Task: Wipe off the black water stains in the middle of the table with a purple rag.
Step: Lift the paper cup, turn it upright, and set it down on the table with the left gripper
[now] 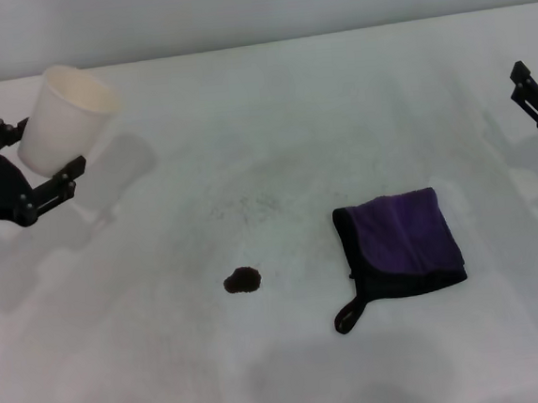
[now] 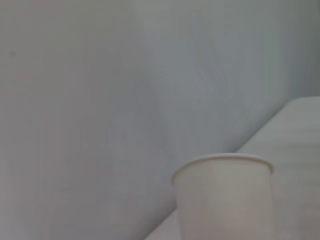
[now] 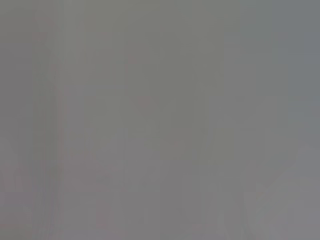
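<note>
A small dark brownish-black water stain [image 1: 242, 280] marks the white table [image 1: 271, 116] near its middle. To its right lies the folded purple rag [image 1: 405, 239], black-edged, with a black loop at its near corner. My left gripper [image 1: 41, 161] is held up at the far left, shut on a white paper cup [image 1: 61, 119] that tilts to the right; the left wrist view shows the cup [image 2: 225, 197] close up. At the far right edge, above the table and well away from the rag, sits my right gripper [image 1: 535, 98]. The right wrist view shows only blank grey.
Faint grey speckled smudges [image 1: 241, 207] lie behind the stain. The table's far edge [image 1: 329, 28] meets a pale wall.
</note>
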`<act>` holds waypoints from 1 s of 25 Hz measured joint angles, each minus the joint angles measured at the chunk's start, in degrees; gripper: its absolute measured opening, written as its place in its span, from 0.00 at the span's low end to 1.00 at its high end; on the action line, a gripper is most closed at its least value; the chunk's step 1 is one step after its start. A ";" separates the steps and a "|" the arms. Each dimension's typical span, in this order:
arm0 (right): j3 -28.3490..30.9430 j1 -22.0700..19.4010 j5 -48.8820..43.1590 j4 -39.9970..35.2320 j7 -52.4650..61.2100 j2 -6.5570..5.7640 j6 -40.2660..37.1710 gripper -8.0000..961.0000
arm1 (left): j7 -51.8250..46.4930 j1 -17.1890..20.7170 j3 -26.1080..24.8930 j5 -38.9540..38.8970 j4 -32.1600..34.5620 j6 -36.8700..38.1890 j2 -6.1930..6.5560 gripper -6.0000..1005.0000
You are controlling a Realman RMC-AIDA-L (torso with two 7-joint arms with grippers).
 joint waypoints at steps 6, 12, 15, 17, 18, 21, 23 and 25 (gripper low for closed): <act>0.01 0.39 -0.02 0.22 0.00 -0.06 0.00 0.89 | 12.55 0.91 0.06 -8.95 -10.12 0.02 -0.24 0.71; -0.20 0.40 -0.14 0.56 0.00 -0.08 -0.34 0.89 | 24.50 1.49 0.06 -15.50 -18.98 0.73 -0.35 0.70; -0.29 0.37 -0.17 0.60 0.00 -0.08 -1.24 0.89 | 27.91 1.98 0.08 -18.97 -22.02 0.78 -0.34 0.71; -0.30 0.36 -0.17 0.60 -0.01 -0.08 -1.46 0.89 | 28.15 2.14 0.08 -20.75 -23.82 0.41 -0.34 0.71; -0.31 0.36 -0.18 0.61 -0.02 -0.08 -1.72 0.89 | 28.14 2.15 0.08 -21.51 -24.56 0.21 -0.33 0.71; -0.34 0.35 -0.18 0.61 -0.05 -0.08 -2.38 0.89 | 27.03 1.96 0.24 -23.02 -26.78 -0.06 -0.31 0.71; -0.34 0.35 -0.18 0.61 -0.06 -0.08 -2.56 0.89 | 25.08 1.65 0.39 -23.11 -27.84 -0.08 -0.21 0.70; -0.35 0.34 -0.18 0.61 -0.06 -0.08 -2.64 0.89 | 23.25 1.48 0.48 -22.96 -28.21 -0.11 -0.12 0.70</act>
